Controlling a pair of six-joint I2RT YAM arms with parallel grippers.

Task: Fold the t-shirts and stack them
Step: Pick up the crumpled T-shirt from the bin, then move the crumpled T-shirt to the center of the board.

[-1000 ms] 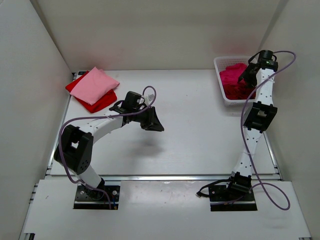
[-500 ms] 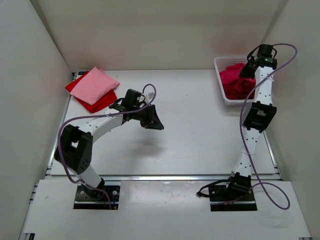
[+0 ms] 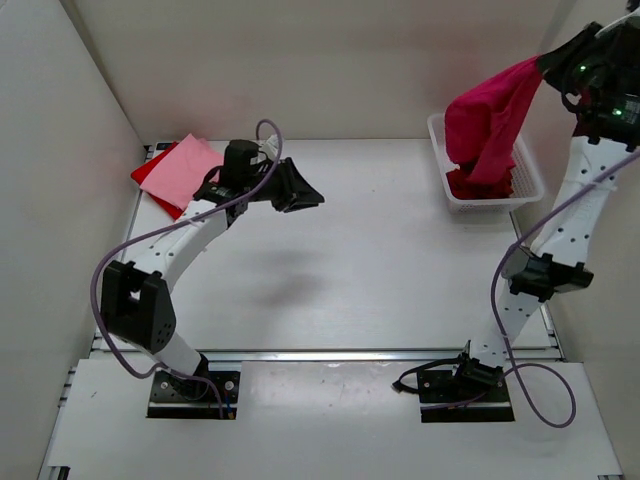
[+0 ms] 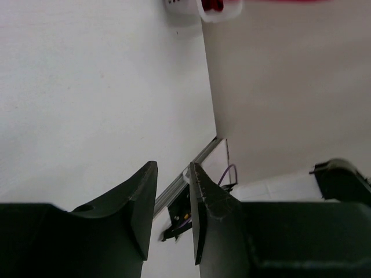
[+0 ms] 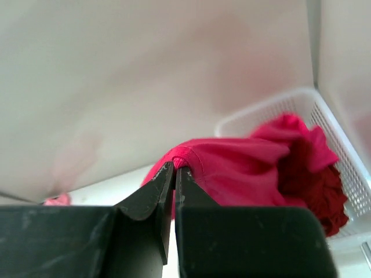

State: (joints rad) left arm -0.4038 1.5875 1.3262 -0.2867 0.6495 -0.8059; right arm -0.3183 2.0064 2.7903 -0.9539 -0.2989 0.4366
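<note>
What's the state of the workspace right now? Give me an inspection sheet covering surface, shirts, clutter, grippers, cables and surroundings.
Surface: white table, bare in the middle.
Job's things: magenta shirt lifted and hanging over the white basket; dark red shirt crumpled inside the basket; pink shirt folded on top of the bright red shirt at the far left corner.
Clutter: nothing seen.
Grippers: right gripper shut on the magenta shirt's edge, raised high; left gripper slightly open and empty, above the table.
Cables: left arm's purple cable and right arm's purple cable loop loosely, clear of the shirts.
Surroundings: plain white walls on three sides.
</note>
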